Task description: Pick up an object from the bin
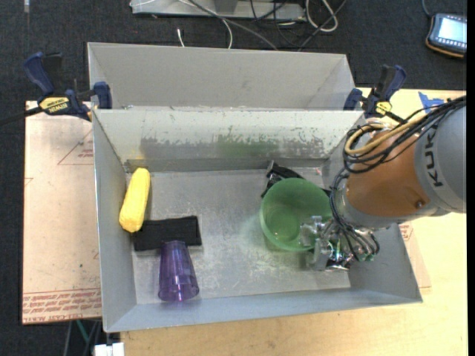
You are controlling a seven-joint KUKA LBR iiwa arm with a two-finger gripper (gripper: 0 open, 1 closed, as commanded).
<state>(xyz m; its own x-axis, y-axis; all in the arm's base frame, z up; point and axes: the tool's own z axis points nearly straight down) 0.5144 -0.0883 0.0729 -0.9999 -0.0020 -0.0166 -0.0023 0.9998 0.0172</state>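
Looking down, you've got the gripper (320,249) low in the bin (223,136), against the near rim of the upright green bowl (286,212); claw open or closed, can't tell. Far left, a purple cup (177,271) lies tipped beside a black block (167,233) and yellow corn cob (135,199).

At left, a yellow cob-shaped toy (135,199). Touching its lower end, a flat black rectangular block (168,232), perhaps foam. Just below that, touching, a translucent purple plastic cup (177,271) on its side.
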